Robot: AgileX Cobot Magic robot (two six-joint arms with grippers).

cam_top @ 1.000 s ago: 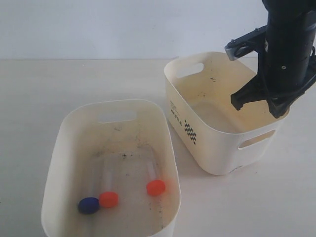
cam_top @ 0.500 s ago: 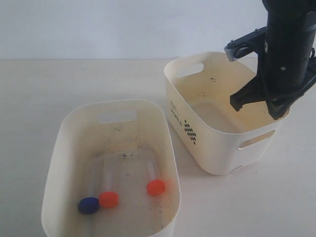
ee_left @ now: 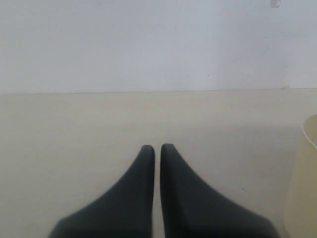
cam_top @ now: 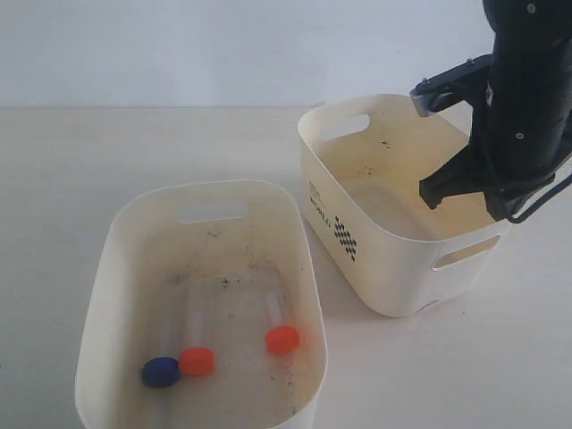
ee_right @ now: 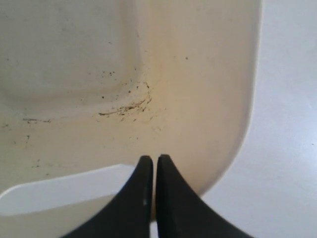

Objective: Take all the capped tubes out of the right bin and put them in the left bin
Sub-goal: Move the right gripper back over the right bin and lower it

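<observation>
The left bin (cam_top: 114, 268), its floor smudged with dark specks, holds three capped tubes lying flat: one blue-capped (cam_top: 161, 372) and two orange-capped (cam_top: 196, 361) (cam_top: 281, 339). A second blue-capped tube is not visible anywhere. The right bin (cam_top: 393, 259) with the checkered print shows no tube on its visible floor; the arm hides part of it. My right gripper (cam_top: 472, 195) (ee_right: 150, 157) hangs shut and empty over that bin's (ee_right: 213, 99) far right side. My left gripper (ee_left: 153, 147) is shut and empty above bare tabletop, outside the exterior view.
The pale table (cam_top: 107, 152) spreads around both bins, with a white wall (cam_top: 179, 45) behind. The edge of a cream bin (ee_left: 308, 178) shows at the side of the left wrist view. The right arm's black body (cam_top: 527, 98) stands tall over the right bin.
The right arm has shifted slightly to the right above the right bin. The tubes and both bins have stayed put.
</observation>
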